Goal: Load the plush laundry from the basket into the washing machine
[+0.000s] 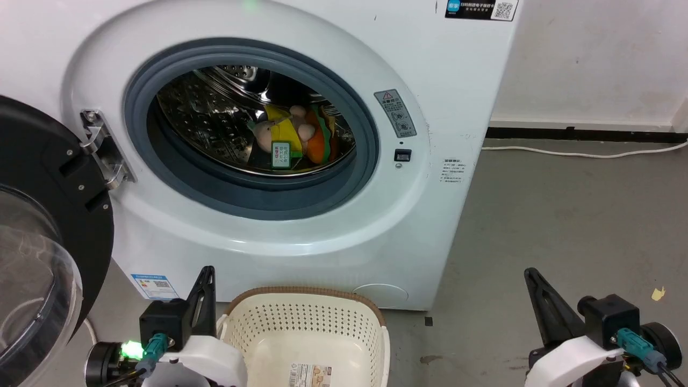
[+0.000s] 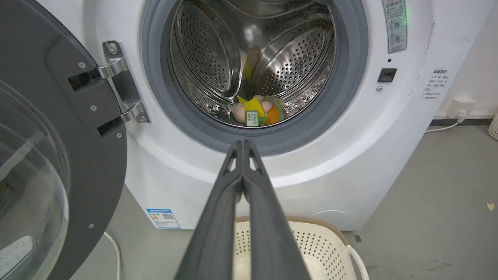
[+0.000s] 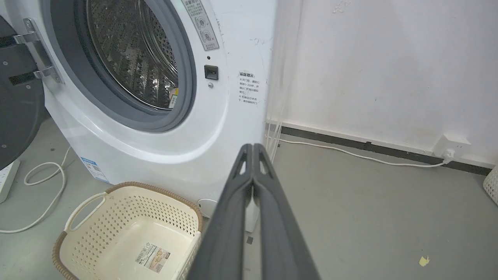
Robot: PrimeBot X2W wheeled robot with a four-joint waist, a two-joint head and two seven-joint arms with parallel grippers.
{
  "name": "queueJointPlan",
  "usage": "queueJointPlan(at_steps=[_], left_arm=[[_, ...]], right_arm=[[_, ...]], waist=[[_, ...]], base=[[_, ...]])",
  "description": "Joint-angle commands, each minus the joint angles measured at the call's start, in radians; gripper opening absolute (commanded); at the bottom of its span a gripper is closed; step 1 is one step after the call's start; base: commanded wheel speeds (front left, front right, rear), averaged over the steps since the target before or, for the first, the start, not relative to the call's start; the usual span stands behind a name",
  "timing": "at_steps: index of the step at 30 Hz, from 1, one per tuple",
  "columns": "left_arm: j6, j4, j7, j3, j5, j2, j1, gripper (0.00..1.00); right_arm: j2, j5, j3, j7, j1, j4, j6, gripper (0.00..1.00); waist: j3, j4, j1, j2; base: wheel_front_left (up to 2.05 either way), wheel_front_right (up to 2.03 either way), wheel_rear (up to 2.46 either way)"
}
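The plush laundry [image 1: 293, 137] lies at the bottom of the steel drum inside the washing machine [image 1: 441, 107]: an orange layered bun beside a pale pink doll with yellow parts and a green tag. The left wrist view sees the plush laundry [image 2: 256, 112] through the porthole too. On the floor before the washer, the cream basket [image 1: 306, 322] shows just a barcode sticker on its bottom. My left gripper [image 1: 207, 271] is shut with nothing in it, low at the basket's left. My right gripper [image 1: 529, 274] is shut too, low on the right over the floor.
The black-rimmed glass door [image 1: 37, 242] hangs open to the left on its hinge [image 1: 102, 148]. A white cable [image 1: 586, 153] runs along the wall's base to a socket [image 3: 451, 146]. Grey floor [image 1: 564, 231] lies to the washer's right, with a small yellow scrap [image 1: 658, 293].
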Motion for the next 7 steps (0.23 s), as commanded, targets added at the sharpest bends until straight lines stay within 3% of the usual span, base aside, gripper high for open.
queueJointPlan(at_steps=[1, 7], left_arm=[[-0.004, -0.007, 0.007, 0.007, 0.01, -0.001, -0.001, 0.0], [-0.006, -0.011, 0.016, 0.012, 0.016, -0.004, -0.001, 0.0]], right_arm=[[0.0, -0.009, 0.001, 0.002, -0.011, -0.006, -0.001, 0.0], [0.0, -0.015, 0.002, 0.011, -0.013, -0.006, -0.001, 0.0]], waist=[[0.0, 0.0, 0.0, 0.0], [-0.002, 0.0, 0.0, 0.0]], base=[[0.0, 0.0, 0.0], [0.0, 0.0, 0.0]])
